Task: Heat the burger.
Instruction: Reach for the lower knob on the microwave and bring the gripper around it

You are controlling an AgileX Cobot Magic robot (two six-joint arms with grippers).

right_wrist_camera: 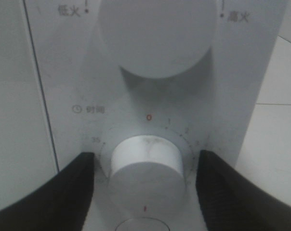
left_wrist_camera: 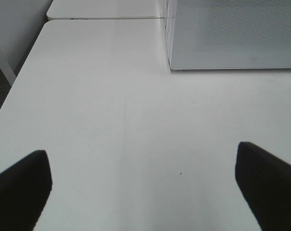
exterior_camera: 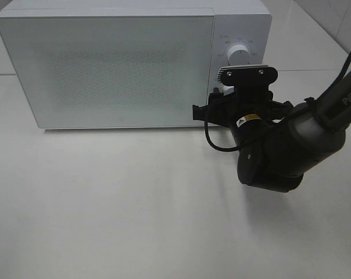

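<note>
The burger is out of view; the white microwave (exterior_camera: 117, 64) stands with its door shut. My right gripper (right_wrist_camera: 143, 166) is up against the control panel. Its two dark fingers (right_wrist_camera: 63, 192) straddle the lower timer knob (right_wrist_camera: 145, 168), and a narrow gap shows on each side, so it is open around the knob without touching it. The knob's mark sits at the bottom, away from the red 0. In the exterior high view the right arm's wrist (exterior_camera: 248, 87) covers that knob. My left gripper (left_wrist_camera: 143, 183) hangs open over bare table with nothing between its fingers.
The upper power knob (exterior_camera: 239, 55) (right_wrist_camera: 157, 38) sits above the timer knob. The white table (exterior_camera: 106, 203) runs in front of the microwave; its left edge (left_wrist_camera: 20, 82) and the microwave's front corner (left_wrist_camera: 170, 62) show in the left wrist view.
</note>
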